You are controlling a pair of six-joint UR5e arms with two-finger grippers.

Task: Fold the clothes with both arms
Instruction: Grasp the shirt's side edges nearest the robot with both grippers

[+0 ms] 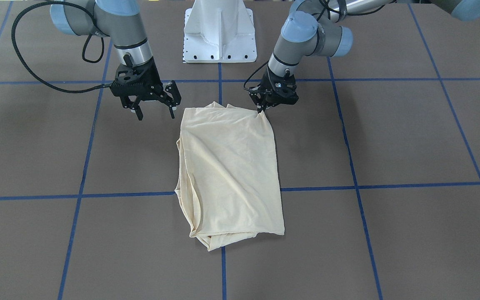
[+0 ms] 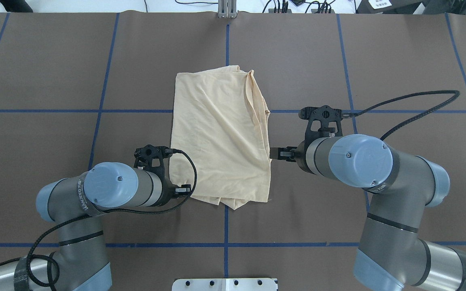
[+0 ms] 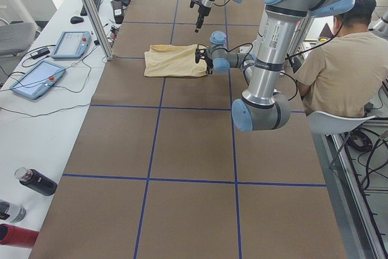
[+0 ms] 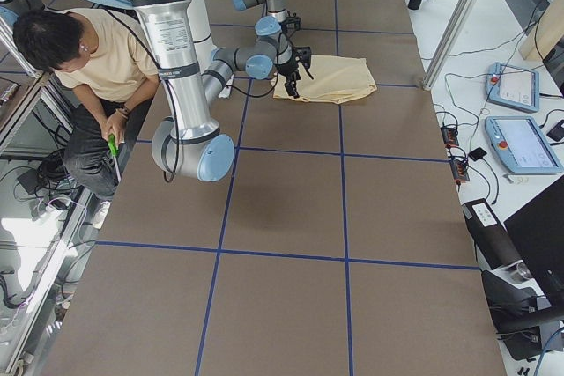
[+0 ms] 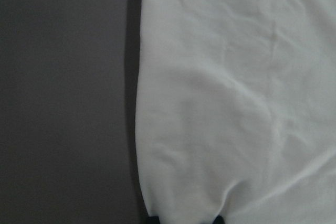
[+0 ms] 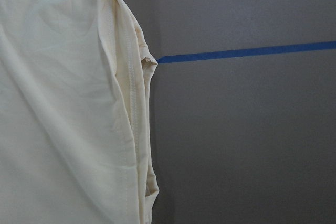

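The pale cream shirt [image 1: 231,166] lies folded into a rough rectangle at the table's middle, with its print and label hidden. It also shows in the overhead view [image 2: 221,133]. My left gripper [image 1: 261,109] is shut on the shirt's corner nearest the robot, which is puckered up slightly. In the left wrist view, cloth [image 5: 236,77] bunches between the dark fingertips [image 5: 152,219]. My right gripper [image 1: 156,113] is open and empty. It hangs well above the table, beside the shirt's other near corner. In the overhead view the right gripper [image 2: 275,153] sits at the shirt's edge. The right wrist view shows the shirt's hemmed edge [image 6: 131,108] and the table beside it.
The white pedestal base [image 1: 220,33] stands behind the shirt. Blue tape lines [image 1: 119,194] grid the brown table. A seated operator [image 3: 339,65] is at the robot's side. Tablets [image 3: 36,77], bottles [image 3: 36,181] and a metal post [image 3: 91,10] line the far bench.
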